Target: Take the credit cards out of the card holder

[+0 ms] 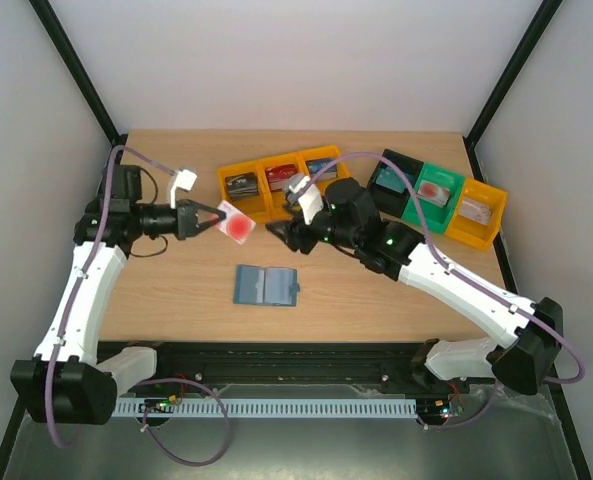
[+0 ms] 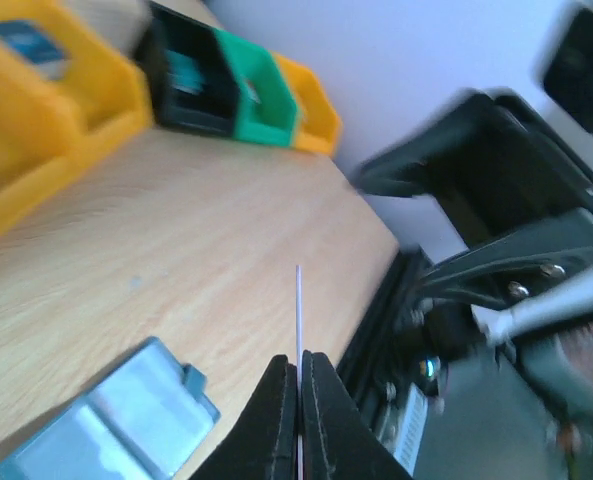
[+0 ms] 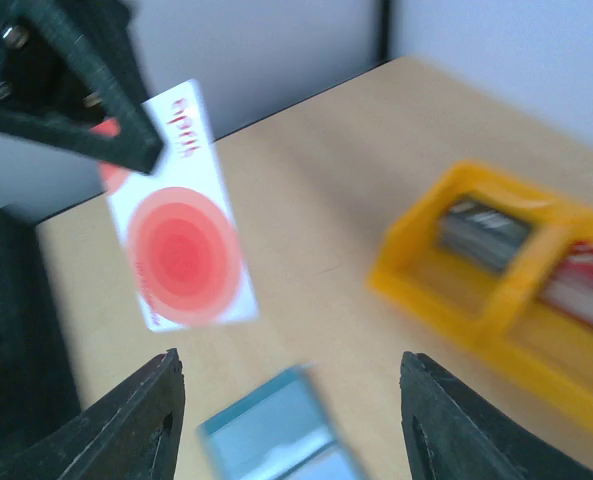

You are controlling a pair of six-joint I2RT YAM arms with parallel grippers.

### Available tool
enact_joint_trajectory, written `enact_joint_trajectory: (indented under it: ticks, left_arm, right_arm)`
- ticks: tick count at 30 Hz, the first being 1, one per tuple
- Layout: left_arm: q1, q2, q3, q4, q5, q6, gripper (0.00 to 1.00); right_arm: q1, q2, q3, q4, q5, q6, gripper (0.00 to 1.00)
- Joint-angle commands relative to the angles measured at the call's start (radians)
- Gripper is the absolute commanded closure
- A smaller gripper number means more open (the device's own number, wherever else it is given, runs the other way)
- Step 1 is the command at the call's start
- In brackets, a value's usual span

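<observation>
Our left gripper (image 1: 213, 217) clenches a red-and-white card (image 1: 238, 224) above the table (image 1: 176, 285). Our right gripper (image 1: 274, 229) hangs released just beside it. The holder (image 1: 266, 285) lies open on the table below them.

Mid-table, the left gripper (image 1: 219, 217) and right gripper (image 1: 273, 229) are facing tip to tip. Only a held card (image 1: 237, 224) is hanging between them, so that gap is tight. 3 yellow bins (image 1: 259, 205) and 3 more bins (image 1: 416, 208) are walling off the far edge. The right arm (image 1: 456, 285) is slanting across the right side. The holder (image 1: 266, 285) is lying open near centre, with bare table (image 1: 166, 290) lying free to its left.
</observation>
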Motion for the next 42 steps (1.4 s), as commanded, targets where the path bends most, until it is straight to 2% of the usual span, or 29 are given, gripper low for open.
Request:
enact_joint_trajectory:
  ticks: [1,2,4,6,9,11,13,17,24,27,31,42]
  left_arm:
    - [0.134,0.003,-0.055,0.35,-0.074,-0.578,0.98]
    - [0.15,0.008,-0.062,0.395,-0.072,-0.679,0.98]
    - [0.163,0.018,-0.066,0.476,-0.074,-0.847,0.98]
    - [0.164,0.03,-0.055,0.499,-0.078,-0.944,0.98]
    - [0.165,0.041,-0.031,0.483,-0.099,-0.983,0.98]
    - [0.164,0.039,-0.033,0.478,-0.104,-0.991,0.98]
    - [0.164,0.033,-0.052,0.486,-0.097,-1.005,0.98]
    - [0.164,0.026,-0.076,0.501,-0.092,-1.019,0.98]
    - [0.161,0.014,-0.098,0.519,-0.076,-1.026,0.98]
    - [0.16,0.013,-0.102,0.529,-0.071,-1.033,0.98]
    - [0.156,0.008,-0.102,0.537,-0.061,-1.035,0.98]
    - [0.149,0.004,-0.116,0.551,-0.051,-1.037,0.98]
  right_arm:
    - [0.029,-0.031,0.067,0.185,0.49,-0.045,0.4]
    - [0.068,-0.022,0.086,0.221,0.547,-0.106,0.4]
    - [0.187,-0.001,0.081,0.339,0.712,-0.327,0.37]
    - [0.3,0.024,-0.01,0.533,0.854,-0.66,0.33]
    - [0.397,0.09,-0.176,0.932,0.933,-1.118,0.24]
    - [0.423,0.159,-0.232,1.131,0.939,-1.304,0.19]
    - [0.426,0.252,-0.22,1.258,0.977,-1.405,0.18]
    - [0.426,0.378,-0.173,1.476,1.037,-1.537,0.18]
    - [0.403,0.52,-0.107,1.647,1.057,-1.692,0.24]
    - [0.393,0.539,-0.088,1.61,1.058,-1.699,0.29]
    - [0.369,0.557,-0.059,1.522,1.058,-1.668,0.43]
    - [0.338,0.59,0.004,1.463,1.086,-1.664,0.75]
